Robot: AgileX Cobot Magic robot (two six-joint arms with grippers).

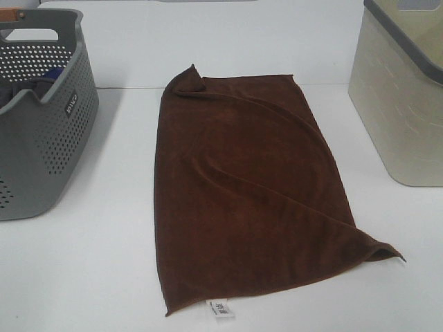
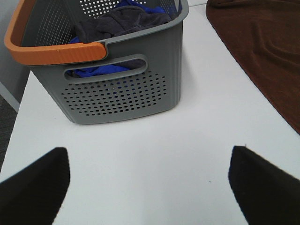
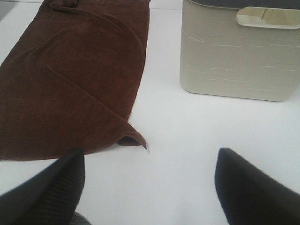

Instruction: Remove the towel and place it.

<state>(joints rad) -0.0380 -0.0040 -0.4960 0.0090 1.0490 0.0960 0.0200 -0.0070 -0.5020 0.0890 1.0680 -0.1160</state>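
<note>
A white table (image 1: 90,277) fills the room's middle. On its left side sits 1 grey perforated basket (image 1: 48,138), its walls dotted with small round holes and a small light label on the side facing the centre. An orange handle (image 2: 51,51) arches over its rim. Inside it lie a dark grey cloth (image 2: 122,23) and a bright blue cloth (image 2: 98,71), the blue one showing through the slot under the rim. On the right side stands 1 cream basket (image 1: 401,111) with a faint brick-like pattern, a grey rim (image 1: 405,34) and a cut-out grip. The 2 baskets stand well apart.
</note>
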